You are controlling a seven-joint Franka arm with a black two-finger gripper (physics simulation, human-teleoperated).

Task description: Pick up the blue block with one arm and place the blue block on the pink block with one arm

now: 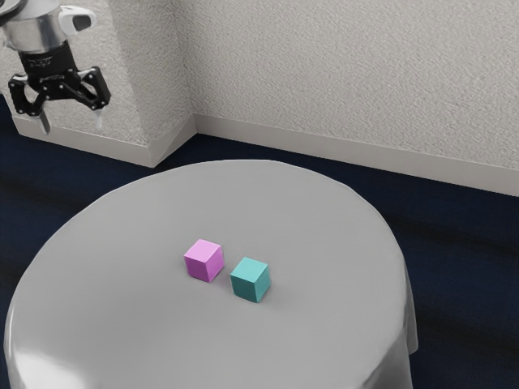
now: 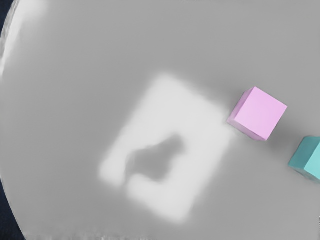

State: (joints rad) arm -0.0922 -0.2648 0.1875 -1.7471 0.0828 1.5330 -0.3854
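Blue block (image 1: 250, 279), a teal-tinted cube, sits on the round table (image 1: 324, 203), which is draped in smooth grey cloth. It is just beside the pink block (image 1: 203, 260), on the exterior view's right of it, with a small gap between the two matte cubes. The gripper (image 1: 71, 121) hangs high at the exterior view's upper left, well apart from both blocks. It points down with its fingers spread and nothing between them.

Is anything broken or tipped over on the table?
No, nothing stands out. The pink block and the blue block both sit flat on the table, close together and undamaged. The end effector hangs open, high up at the exterior view's left, holding nothing.
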